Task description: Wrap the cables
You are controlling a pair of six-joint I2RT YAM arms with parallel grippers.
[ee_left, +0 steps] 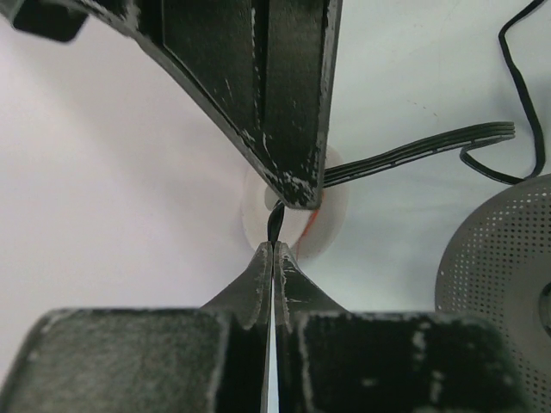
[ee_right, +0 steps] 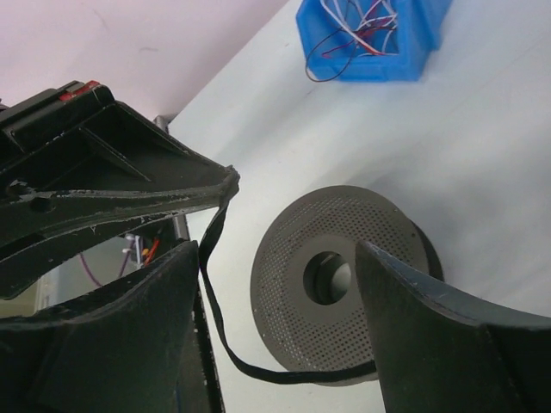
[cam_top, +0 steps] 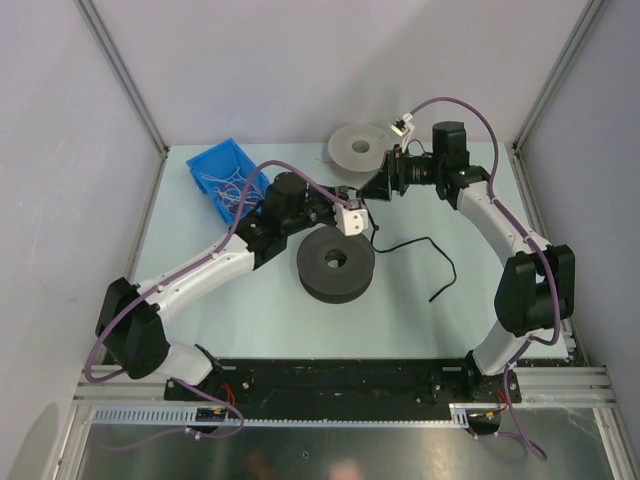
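Note:
A thin black cable (cam_top: 412, 243) lies loose on the table, right of the dark grey spool (cam_top: 335, 262). My left gripper (cam_top: 360, 197) is shut on one end of the cable (ee_left: 275, 225), well above the table. The cable's flat length (ee_left: 413, 155) trails away in the left wrist view. My right gripper (cam_top: 379, 184) is open and meets the left one tip to tip. In the right wrist view the cable (ee_right: 212, 288) hangs from the left gripper's tip, down between my open right fingers (ee_right: 405, 310), across a perforated grey spool (ee_right: 344, 275).
A light grey spool (cam_top: 360, 147) lies at the back. A blue bin (cam_top: 228, 180) of thin wires sits at the back left and also shows in the right wrist view (ee_right: 370, 43). A small white round shape shows behind the left fingertips. Walls enclose the table.

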